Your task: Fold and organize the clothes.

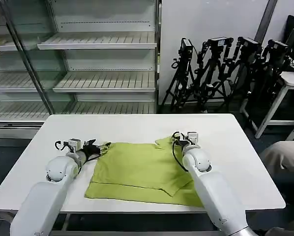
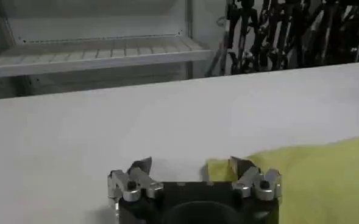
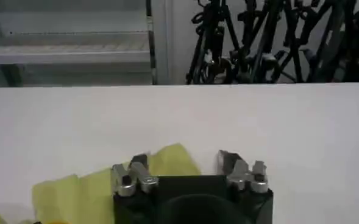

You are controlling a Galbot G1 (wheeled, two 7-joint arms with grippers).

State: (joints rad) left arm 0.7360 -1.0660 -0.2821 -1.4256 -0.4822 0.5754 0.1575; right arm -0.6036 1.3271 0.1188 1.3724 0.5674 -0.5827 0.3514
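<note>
The clothes are one lime-green T-shirt [image 1: 142, 169] lying partly folded and flat on the white table [image 1: 137, 125]. My left gripper [image 1: 103, 147] is raised at the shirt's far left corner. In the left wrist view that gripper [image 2: 191, 167] is open, and the shirt's corner [image 2: 219, 170] lies between the jaws close to one finger [image 2: 240, 167]. My right gripper [image 1: 178, 138] sits at the shirt's far right corner, by a sleeve. In the right wrist view it [image 3: 184, 163] is open too, with a pointed tip of the fabric [image 3: 173, 159] lying between its fingers.
Grey wire shelving [image 1: 102, 81] stands behind the table. A cluster of black tripods [image 1: 220, 73] fills the back right, and a second white table [image 1: 289, 81] is at the far right. Bare tabletop runs all around the shirt.
</note>
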